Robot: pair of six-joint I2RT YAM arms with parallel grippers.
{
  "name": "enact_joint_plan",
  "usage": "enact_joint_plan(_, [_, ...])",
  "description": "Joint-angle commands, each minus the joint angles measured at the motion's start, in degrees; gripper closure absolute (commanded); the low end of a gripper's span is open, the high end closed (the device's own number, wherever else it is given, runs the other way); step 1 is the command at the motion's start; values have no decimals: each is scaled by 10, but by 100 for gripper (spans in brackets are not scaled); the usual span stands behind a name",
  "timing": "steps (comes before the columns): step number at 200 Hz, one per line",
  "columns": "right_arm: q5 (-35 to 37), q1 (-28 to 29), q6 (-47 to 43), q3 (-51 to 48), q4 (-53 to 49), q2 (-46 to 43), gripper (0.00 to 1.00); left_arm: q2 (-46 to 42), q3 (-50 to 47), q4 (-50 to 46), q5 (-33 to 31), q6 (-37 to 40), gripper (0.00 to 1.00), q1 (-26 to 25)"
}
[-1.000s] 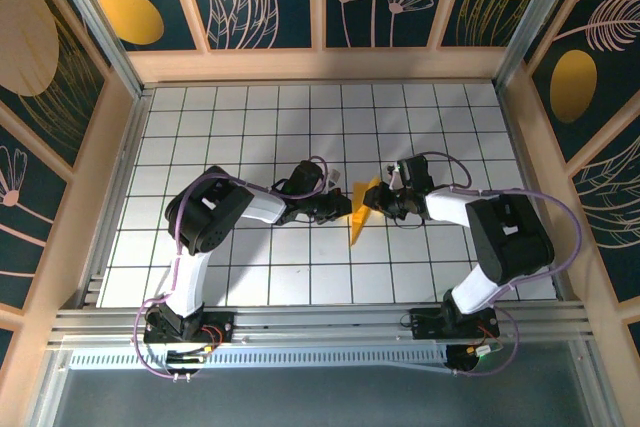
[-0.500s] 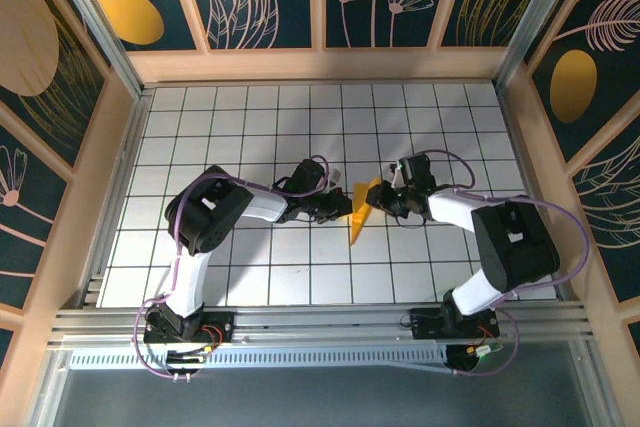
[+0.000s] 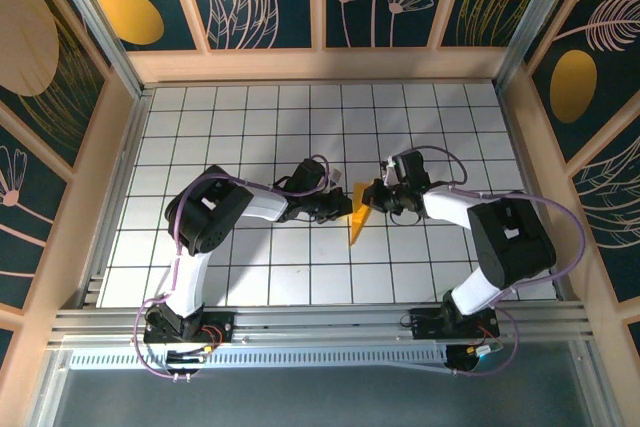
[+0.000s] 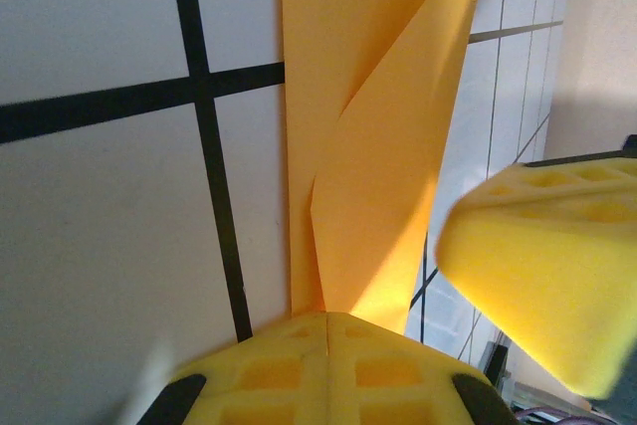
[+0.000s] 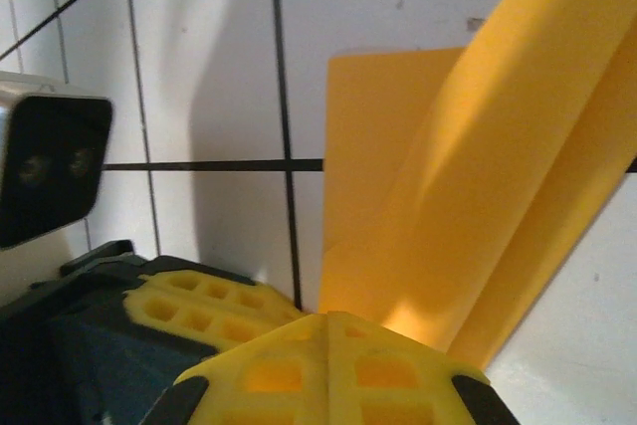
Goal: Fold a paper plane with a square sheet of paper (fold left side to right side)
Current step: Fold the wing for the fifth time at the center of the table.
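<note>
White gridded counter with black lines, boxed in by dark floral walls with big orange ovals. The paper sits just right of centre in the top view. It is a narrow, folded yellow-orange strip with its tip toward the lower frame, and both arms meet at its upper end.

In the left wrist view the left gripper is clamped on the paper. Its yellow jaws meet at the bottom edge and the layers fan up out of the seam, one flap lifted off the other.

In the right wrist view the right gripper is also closed on the paper, at the bottom of the frame. The sheet runs to the upper right with a long crease along it.

We judge the double pinch is there to hold the stacked layers so they can't slip while a side is brought over and the crease set. With both grippers close together on the same end, the far tip lies free on the counter.

We can read no brands, labels or writing anywhere.
</note>
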Motion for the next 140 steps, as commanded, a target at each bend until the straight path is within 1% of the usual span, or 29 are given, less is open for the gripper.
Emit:
enact_joint_plan(1, [14, 2, -9, 13, -6, 17, 98, 48, -2, -57, -110, 27, 100, 5])
enact_joint_plan(40, [30, 1, -9, 3, -8, 22, 99, 52, 0, -64, -115, 22, 100, 6])
enact_joint_plan(140, [35, -6, -5, -16, 2, 32, 100, 65, 4, -63, -109, 18, 100, 5])
